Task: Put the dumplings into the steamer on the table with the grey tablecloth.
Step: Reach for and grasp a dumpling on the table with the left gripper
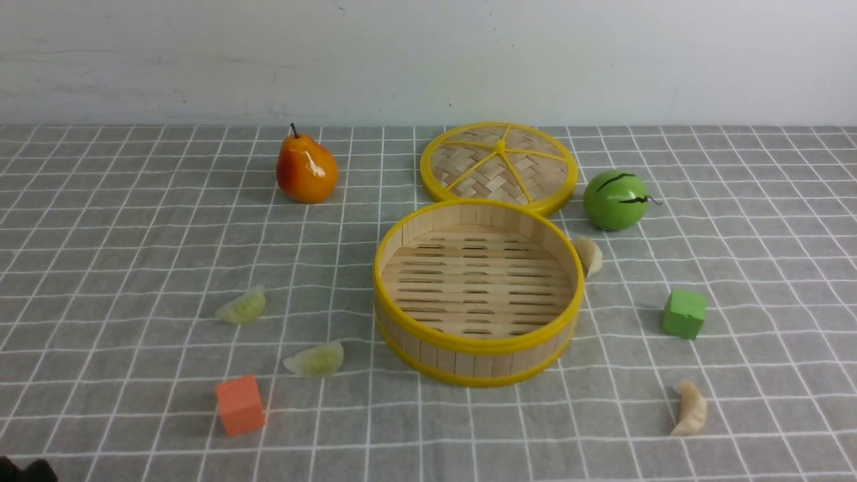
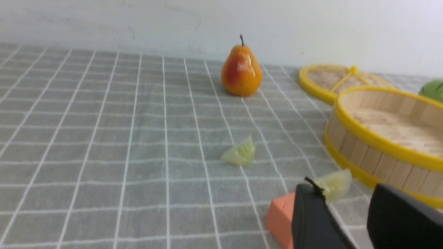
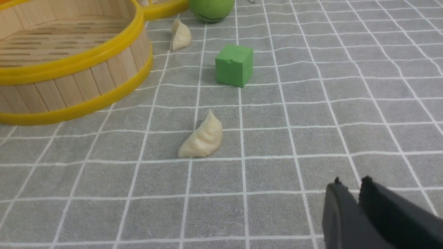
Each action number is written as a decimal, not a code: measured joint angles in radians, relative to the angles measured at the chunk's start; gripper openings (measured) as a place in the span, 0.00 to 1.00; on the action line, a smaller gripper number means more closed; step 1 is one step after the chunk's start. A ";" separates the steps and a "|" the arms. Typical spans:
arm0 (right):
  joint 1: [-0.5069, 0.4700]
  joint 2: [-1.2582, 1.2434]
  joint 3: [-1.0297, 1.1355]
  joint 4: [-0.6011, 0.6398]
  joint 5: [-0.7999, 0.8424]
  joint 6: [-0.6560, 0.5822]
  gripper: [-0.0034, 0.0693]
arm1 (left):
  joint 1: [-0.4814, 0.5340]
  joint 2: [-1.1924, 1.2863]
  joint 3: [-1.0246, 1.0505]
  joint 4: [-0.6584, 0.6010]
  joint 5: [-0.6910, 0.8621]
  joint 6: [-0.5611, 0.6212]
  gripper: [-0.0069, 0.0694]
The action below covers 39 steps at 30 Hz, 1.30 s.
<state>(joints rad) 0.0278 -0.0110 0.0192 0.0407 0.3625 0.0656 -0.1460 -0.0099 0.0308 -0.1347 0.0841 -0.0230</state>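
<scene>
The steamer [image 1: 477, 345] stands empty in the middle of the grey tablecloth [image 1: 134, 221]. Two pale green dumplings [image 1: 242, 306] [image 1: 315, 359] lie to its left. One cream dumpling [image 1: 589, 255] rests against its far right wall, another [image 1: 691, 408] lies at the near right. My left gripper [image 2: 346, 192] is open with nothing between its fingers, high over the table and well short of the nearer green dumpling [image 2: 334, 183]. My right gripper [image 3: 352, 181] hovers well above the cloth, short of the cream dumpling [image 3: 203, 138]. Its jaws are a narrow gap apart and hold nothing.
An orange cube [image 1: 239, 404] sits near the closer green dumpling. A green cube [image 1: 684, 313] lies right of the steamer. Behind the steamer lie its woven lid [image 1: 499, 166], a toy pear [image 1: 306, 169] and a small green melon [image 1: 614, 200].
</scene>
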 joint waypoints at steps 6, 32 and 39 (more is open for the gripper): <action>0.000 0.000 0.008 0.000 -0.129 0.000 0.17 | 0.000 0.000 0.000 -0.018 -0.194 -0.020 0.40; 0.000 0.042 -0.127 -0.086 -0.886 0.272 0.21 | 0.000 0.174 -0.320 0.225 -0.471 -0.368 0.07; 0.000 0.216 -0.173 -0.102 -0.719 0.110 0.21 | 0.000 0.502 -0.507 0.271 -0.466 -0.368 0.07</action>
<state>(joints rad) 0.0278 0.2048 -0.1537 -0.0611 -0.3561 0.1751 -0.1460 0.4921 -0.4764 0.1365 -0.3816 -0.3915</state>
